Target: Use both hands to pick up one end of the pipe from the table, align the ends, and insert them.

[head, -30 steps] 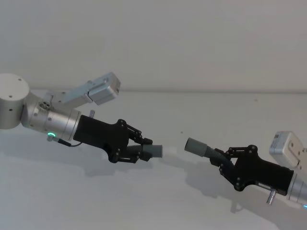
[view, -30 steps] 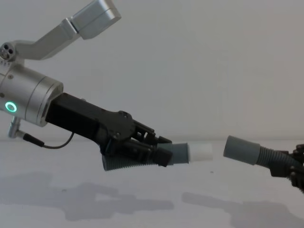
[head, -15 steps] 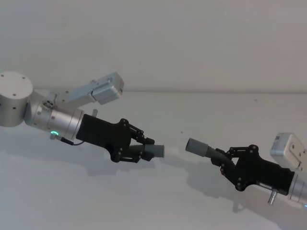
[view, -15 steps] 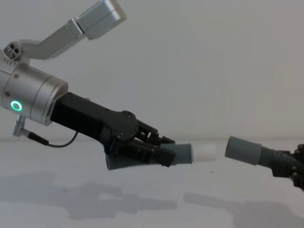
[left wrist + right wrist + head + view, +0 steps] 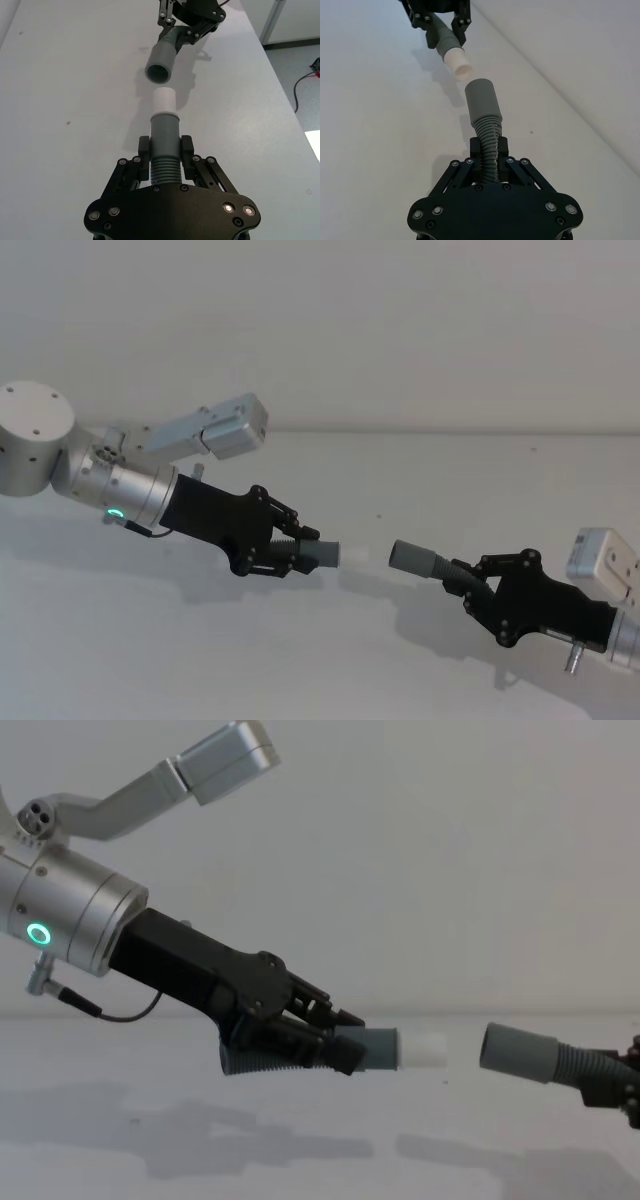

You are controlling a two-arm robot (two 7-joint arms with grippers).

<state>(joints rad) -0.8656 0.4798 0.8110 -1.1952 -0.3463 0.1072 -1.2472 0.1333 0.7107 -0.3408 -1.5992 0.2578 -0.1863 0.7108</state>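
- Two dark grey ribbed hose pieces held up off the white table (image 5: 320,660), facing each other end to end near the middle of the head view, not joined.
- Narrow cuff with pale whitish tip (image 5: 164,100) aimed at wider socket cuff (image 5: 160,62); a small gap between, roughly in line in the left wrist view.
- In the chest view, whitish tip (image 5: 424,1050) centre-right of frame, socket cuff (image 5: 518,1052) at right, about level.
- Short piece (image 5: 265,1063) gripped by left gripper (image 5: 300,553), left of centre in the head view; fingers (image 5: 187,150) closed onto the rear end of the smooth cuff, by the ribbed part.
- Longer piece (image 5: 489,145) gripped by right gripper (image 5: 468,580), lower right of the head view; fingers closed on the ribbed part, cuff sticking out well ahead.
- Silver wrist with green glowing ring (image 5: 39,933) at left edge of the chest view.
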